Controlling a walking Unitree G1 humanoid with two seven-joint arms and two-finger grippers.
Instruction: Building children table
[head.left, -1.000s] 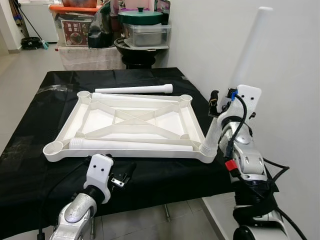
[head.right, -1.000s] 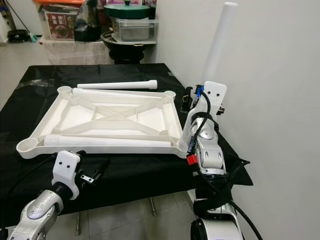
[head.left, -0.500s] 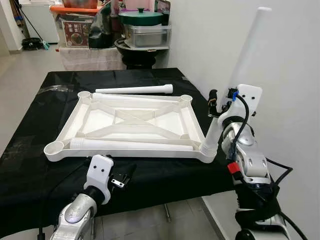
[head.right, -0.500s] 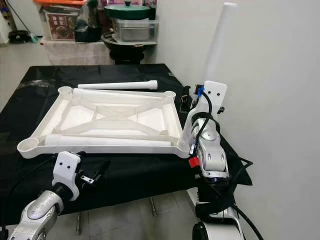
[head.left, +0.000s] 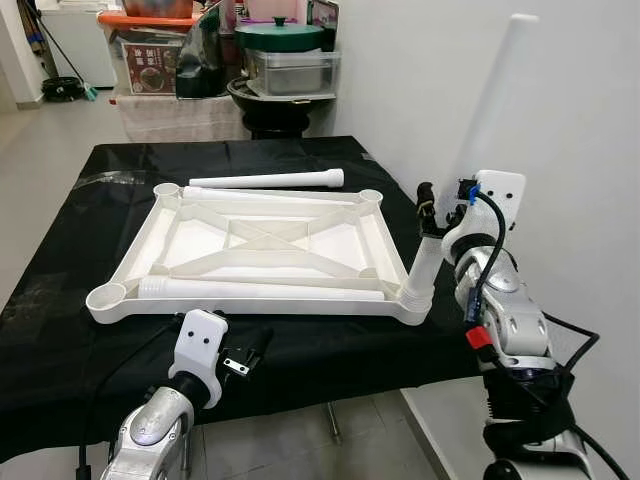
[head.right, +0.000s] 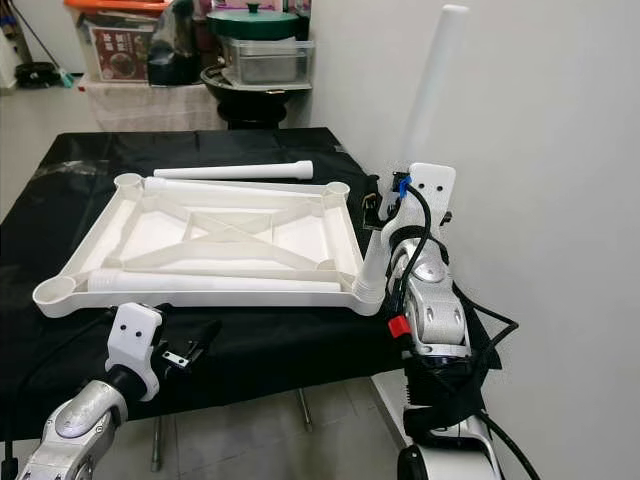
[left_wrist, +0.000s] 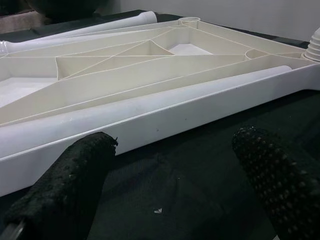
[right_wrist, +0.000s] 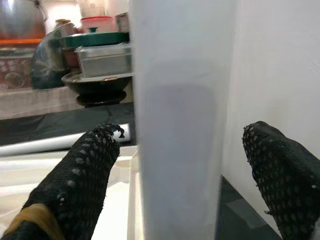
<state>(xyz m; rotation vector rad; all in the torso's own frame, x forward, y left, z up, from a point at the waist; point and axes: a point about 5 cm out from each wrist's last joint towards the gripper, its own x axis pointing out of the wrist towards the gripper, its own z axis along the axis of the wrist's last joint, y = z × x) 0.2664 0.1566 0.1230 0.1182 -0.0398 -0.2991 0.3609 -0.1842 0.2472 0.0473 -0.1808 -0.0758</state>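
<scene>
tabletop (head.left: 262, 245), white ribbed plastic, upside down on black cloth (head.left: 60, 300), just ahead of left gripper (head.left: 247, 358). left gripper spread wide, grasping nothing, knobbly black fingers (left_wrist: 60, 185) low over the cloth. upright leg (head.left: 470, 150), smooth white tube, seated in corner socket (head.left: 414, 298), between right gripper's (head.left: 428, 205) parted fingers; contact unclear. loose legs: one (head.left: 262, 290) lying inside near rim, another (head.left: 268, 180) beyond far edge.

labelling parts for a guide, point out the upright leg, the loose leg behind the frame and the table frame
upright leg (head.left: 490, 100), left eye view, mid shaft.
loose leg (head.left: 265, 181), left eye view, middle of the tube lying on the black cloth.
table frame (head.left: 250, 301), left eye view, near side rail.
</scene>
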